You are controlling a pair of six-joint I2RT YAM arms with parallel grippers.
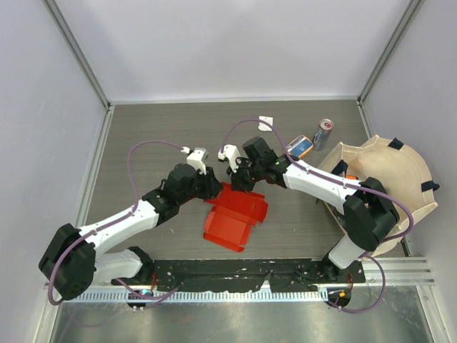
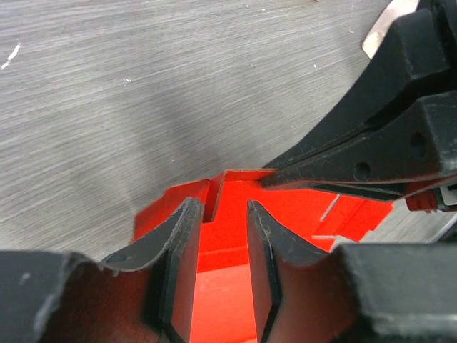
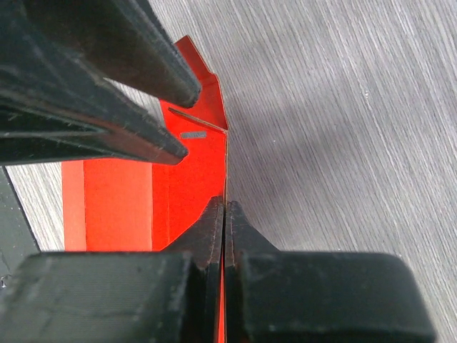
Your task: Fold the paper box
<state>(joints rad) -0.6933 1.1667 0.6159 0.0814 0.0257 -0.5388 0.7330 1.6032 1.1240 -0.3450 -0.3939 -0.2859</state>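
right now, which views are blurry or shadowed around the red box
top external: sharp, evenly lit; left wrist: its own fingers blur up close, the paper box crisper; right wrist: broad soft shadow on the table beside the box

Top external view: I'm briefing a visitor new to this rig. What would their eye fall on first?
The bright red paper box, partly folded in the middle of the table, stands out at once. At its far edge the right gripper pinches an upright flap, while the left gripper straddles another, jaws apart. A cream basket sits at the far right.
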